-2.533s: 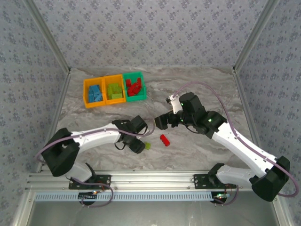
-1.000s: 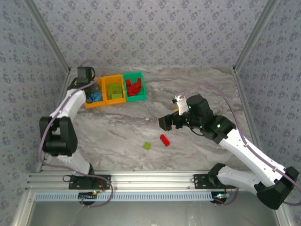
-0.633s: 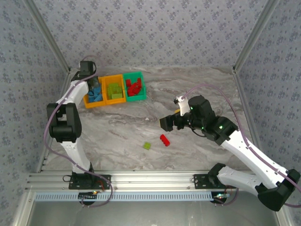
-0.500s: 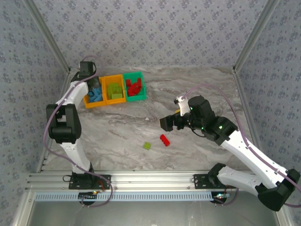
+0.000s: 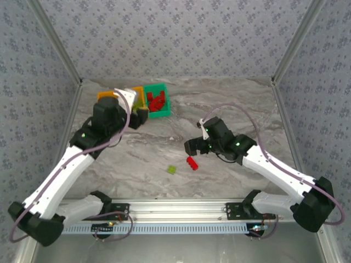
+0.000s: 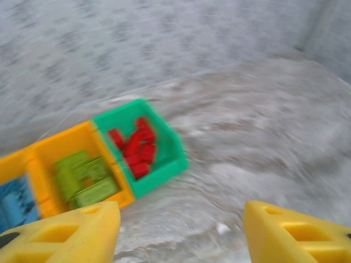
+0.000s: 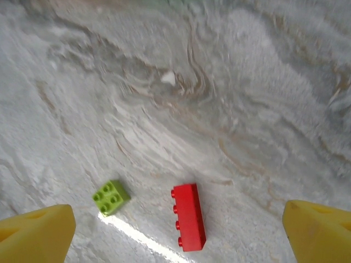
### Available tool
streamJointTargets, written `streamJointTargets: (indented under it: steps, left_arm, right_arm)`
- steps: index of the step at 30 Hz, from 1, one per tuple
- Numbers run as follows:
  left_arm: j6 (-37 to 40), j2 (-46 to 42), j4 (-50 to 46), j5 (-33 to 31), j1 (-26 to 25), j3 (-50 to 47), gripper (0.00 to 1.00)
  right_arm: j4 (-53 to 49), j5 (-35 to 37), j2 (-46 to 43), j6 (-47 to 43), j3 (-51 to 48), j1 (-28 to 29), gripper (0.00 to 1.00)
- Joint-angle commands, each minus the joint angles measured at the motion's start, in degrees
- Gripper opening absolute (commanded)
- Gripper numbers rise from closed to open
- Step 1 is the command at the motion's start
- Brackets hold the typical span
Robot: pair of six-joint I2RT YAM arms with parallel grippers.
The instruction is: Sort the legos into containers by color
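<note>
A red four-stud lego (image 7: 188, 216) lies on its side on the marble table, and a lime green square lego (image 7: 111, 196) sits to its left. In the top view the red lego (image 5: 192, 163) and the lime lego (image 5: 172, 170) lie near the middle front. My right gripper (image 5: 192, 147) hovers open just behind the red lego, with nothing between its fingers (image 7: 321, 230). My left gripper (image 5: 140, 115) is open and empty in front of the containers. The green bin (image 6: 164, 170) holds red legos, the middle orange bin (image 6: 57, 150) lime ones, and the left bin (image 6: 8, 164) blue ones.
Metal frame posts and patterned walls close in the table on the left, right and back. The left arm covers part of the two orange bins (image 5: 104, 96) in the top view. A small white speck (image 7: 168, 79) lies on the table behind the loose legos.
The left arm has swung from the far-left side of the bins to just in front of them. The right gripper has dropped slightly nearer the red lego. Both loose legos stay put.
</note>
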Motion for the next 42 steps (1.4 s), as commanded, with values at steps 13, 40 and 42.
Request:
streamJointTargets:
  steps: [13, 40, 42]
  left_arm:
    - [36.35, -9.75, -14.66, 15.63, -18.43, -14.85, 0.99]
    - [38.63, -27.08, 1.39, 7.26, -11.68, -28.65, 0.99]
    - [38.78, -26.76, 1.45, 7.51, -10.76, -29.19, 0.99]
  right_arm:
    - [6.14, 2.62, 16.78, 2.94, -7.07, 4.9, 0.78]
    - [47.71, 2.03, 8.71, -8.85, -4.39, 1.78, 0.2]
    - [47.6, 2.13, 14.58, -10.03, 0.26, 0.86, 0.2]
